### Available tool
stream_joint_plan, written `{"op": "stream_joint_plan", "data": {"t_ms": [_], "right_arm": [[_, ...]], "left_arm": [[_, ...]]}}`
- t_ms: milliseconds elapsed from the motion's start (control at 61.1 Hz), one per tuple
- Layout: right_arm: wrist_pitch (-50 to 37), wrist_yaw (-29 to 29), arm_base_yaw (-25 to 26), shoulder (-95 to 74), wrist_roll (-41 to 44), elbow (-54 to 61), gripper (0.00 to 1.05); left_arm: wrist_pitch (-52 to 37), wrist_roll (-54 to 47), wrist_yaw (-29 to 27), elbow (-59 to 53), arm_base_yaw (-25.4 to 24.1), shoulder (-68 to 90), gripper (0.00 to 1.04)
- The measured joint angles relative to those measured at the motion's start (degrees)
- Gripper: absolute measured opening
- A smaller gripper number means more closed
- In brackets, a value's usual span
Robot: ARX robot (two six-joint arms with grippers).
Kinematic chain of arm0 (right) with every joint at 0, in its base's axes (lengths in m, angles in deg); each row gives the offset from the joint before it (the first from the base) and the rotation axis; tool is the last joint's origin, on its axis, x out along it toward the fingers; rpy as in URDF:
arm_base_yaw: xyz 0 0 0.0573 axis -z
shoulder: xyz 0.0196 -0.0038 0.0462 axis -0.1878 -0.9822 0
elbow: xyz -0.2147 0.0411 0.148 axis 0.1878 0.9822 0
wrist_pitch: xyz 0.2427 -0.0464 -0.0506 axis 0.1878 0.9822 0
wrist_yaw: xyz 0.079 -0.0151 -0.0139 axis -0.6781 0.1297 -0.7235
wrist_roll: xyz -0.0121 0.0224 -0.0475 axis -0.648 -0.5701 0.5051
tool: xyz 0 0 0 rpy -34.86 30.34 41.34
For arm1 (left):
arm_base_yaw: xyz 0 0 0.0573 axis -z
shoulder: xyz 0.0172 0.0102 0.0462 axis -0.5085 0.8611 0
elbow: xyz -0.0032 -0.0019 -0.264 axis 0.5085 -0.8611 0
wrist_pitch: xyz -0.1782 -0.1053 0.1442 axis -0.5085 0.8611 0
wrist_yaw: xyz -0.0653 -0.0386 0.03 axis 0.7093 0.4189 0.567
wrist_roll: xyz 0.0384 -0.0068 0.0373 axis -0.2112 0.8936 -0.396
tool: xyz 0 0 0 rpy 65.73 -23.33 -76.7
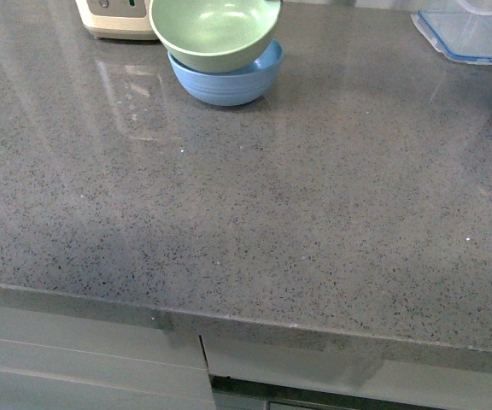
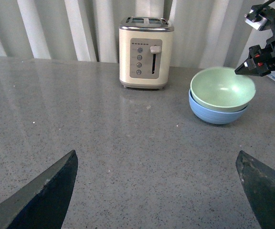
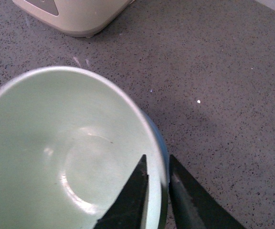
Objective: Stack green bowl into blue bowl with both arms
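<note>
1. My front camera looks down on the grey speckled stone countertop (image 1: pixel 254 222) from above its near edge.
2. My left wrist camera sits low and far, facing the pale mint-green matte bowl (image 2: pixel 222 89) and the cream toaster (image 2: pixel 146 52).
3. My right wrist camera is very close above this bowl (image 3: pixel 66 157); all views share it.

Green bowl (image 1: pixel 214 32) hides most of blue bowl (image 1: pixel 229 81) (inside unseen).
</note>
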Motion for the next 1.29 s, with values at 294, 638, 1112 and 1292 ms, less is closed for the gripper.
{"op": "stream_joint_plan", "data": {"t_ms": [294, 638, 1112, 1292], "right_arm": [[-0.92, -0.63, 0.31, 1.4, -0.11, 2.78, 0.64], [-6.86, -6.47, 7.32, 18.45, -2.01, 21.53, 0.95], [-12.39, -20.04, 29.2, 47.39, 0.11, 53.53, 0.95], [-12.94, -19.39, 31.52, 49.62, 1.33, 56.65, 0.95]], "left_arm": [[0.0, 0.0, 0.0, 0.0, 0.0, 0.0, 0.98], [0.0, 0.0, 0.0, 0.0, 0.0, 0.0, 0.98], [0.0, 0.0, 0.0, 0.0, 0.0, 0.0, 0.98], [0.0, 0.0, 0.0, 0.0, 0.0, 0.0, 0.98]]}}
